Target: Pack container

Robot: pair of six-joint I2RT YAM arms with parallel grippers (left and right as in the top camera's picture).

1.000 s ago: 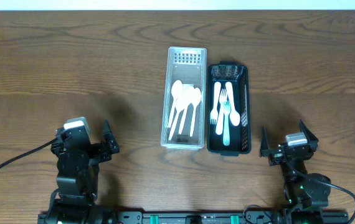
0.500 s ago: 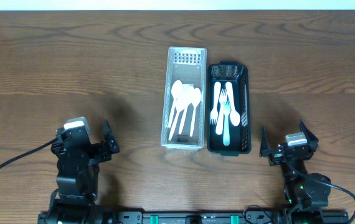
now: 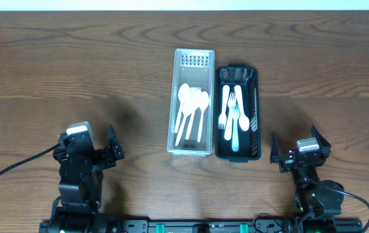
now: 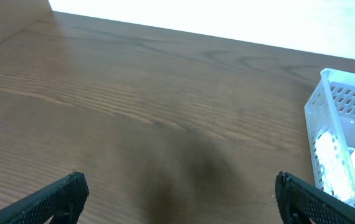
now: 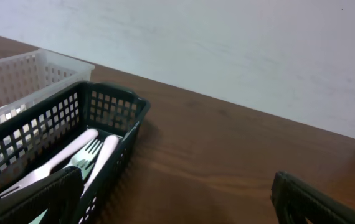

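Note:
A white slotted bin point(image 3: 193, 59) stands at the table's middle and holds four white spoons point(image 3: 191, 110). Beside it on the right stands a black mesh basket point(image 3: 254, 110) with forks and a white spoon. My left gripper point(image 3: 113, 150) is open and empty near the front left, well apart from the bin, whose corner shows in the left wrist view point(image 4: 342, 134). My right gripper point(image 3: 296, 152) is open and empty at the front right, just right of the basket, which shows in the right wrist view point(image 5: 71, 134) with forks point(image 5: 84, 155) inside.
The brown wooden table point(image 3: 74, 71) carries only the two containers. A white wall point(image 5: 227, 43) rises behind the table's far edge. Black cables point(image 3: 3, 178) run from the arm bases at the front edge.

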